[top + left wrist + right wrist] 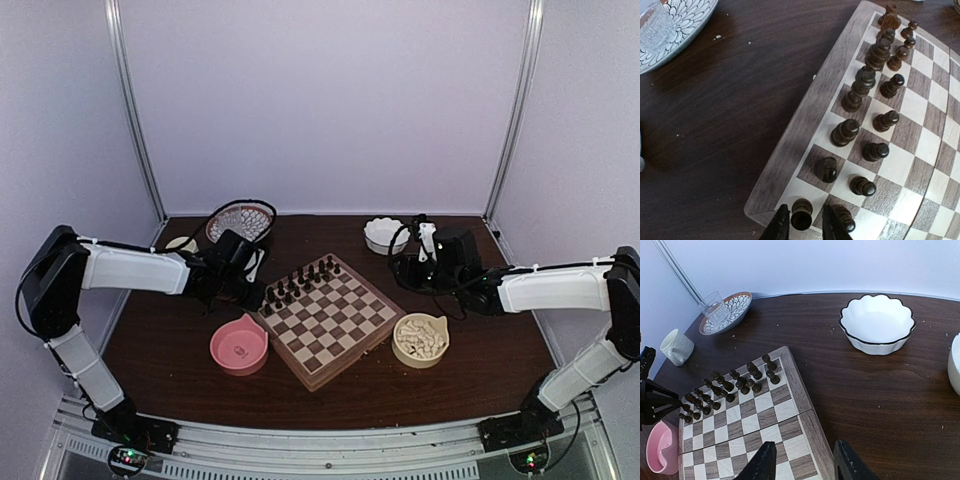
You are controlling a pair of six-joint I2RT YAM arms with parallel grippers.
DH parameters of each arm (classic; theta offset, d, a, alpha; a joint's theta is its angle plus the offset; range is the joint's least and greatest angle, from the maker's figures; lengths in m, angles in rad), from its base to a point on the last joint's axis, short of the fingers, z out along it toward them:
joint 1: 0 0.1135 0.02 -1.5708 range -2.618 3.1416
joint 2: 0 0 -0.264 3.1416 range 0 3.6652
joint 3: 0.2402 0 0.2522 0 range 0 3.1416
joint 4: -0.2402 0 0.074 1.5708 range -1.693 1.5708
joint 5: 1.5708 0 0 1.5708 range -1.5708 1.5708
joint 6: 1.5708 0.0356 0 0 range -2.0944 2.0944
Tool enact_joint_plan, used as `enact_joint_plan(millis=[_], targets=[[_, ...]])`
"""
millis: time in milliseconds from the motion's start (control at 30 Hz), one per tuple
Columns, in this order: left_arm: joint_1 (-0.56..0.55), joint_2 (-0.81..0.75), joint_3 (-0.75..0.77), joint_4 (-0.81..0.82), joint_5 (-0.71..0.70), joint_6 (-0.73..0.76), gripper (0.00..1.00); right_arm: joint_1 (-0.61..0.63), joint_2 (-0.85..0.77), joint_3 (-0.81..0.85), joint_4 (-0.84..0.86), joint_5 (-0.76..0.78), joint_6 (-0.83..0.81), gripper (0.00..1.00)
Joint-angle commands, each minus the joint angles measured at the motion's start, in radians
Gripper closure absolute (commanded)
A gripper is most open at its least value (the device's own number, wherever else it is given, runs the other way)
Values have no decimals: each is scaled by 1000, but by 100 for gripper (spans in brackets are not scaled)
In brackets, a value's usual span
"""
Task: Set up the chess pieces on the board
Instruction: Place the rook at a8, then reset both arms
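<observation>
Left tool (pixel 805 212) is low over the board (pixel 800 125), at the corner nearest that arm. Its fingers straddle one dark piece (pixel 801 215), which stands upright on the corner square. The jaws are only a little wider than the piece, with a sliver of gap on one side. My read is that it isn't clamped and the piece stands on its own.

The dark set (pixel 865 80) sits in two rows along the board's left edge, big pieces on the outer row and pawns on the inner. The rows look full or close to it, but I can't count the far end. The corner is the last slot in the line, which would explain the steep approach from outside the board. That way the fingers don't sweep the neighbours.

Right tool (pixel 805 465) hangs over the bare table off the board, near the white scalloped bowl, fingers well apart with nothing between them. It looks parked off the playing squares to keep out of the left arm's way.

The cream pieces (pixel 420 338) are piled in a tan bowl (pixel 398 352) on the bench just right of the board, within the right arm's reach. None are on the squares, so I'd call it roughly half done. A pink bowl (pixel 238 345) sits just left of the board.

The risk is that pawn just beside the left tool's finger. A crooked lift could tip it.
</observation>
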Motion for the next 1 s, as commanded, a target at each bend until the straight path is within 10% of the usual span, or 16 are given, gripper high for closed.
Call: enact_joint_plan(millis=[0,133,300,700,967], targets=[[6,-108,-34,32,-24,-4,75,-8,-22,18,-7,4,-19,58],[6,-256,-118,79,-129,-4,64,-8,-54,1,1,30,-43,55],[6,-480,-282,206,-276,19,3,-8,-155,-110,119,156,-89,49],[7,-801,-581,518,-495,299,2,-21,-416,-276,234,501,-523,56],[74,-803,-709,730,-634,465,3,-320,-470,-425,224,376,-573,26]])
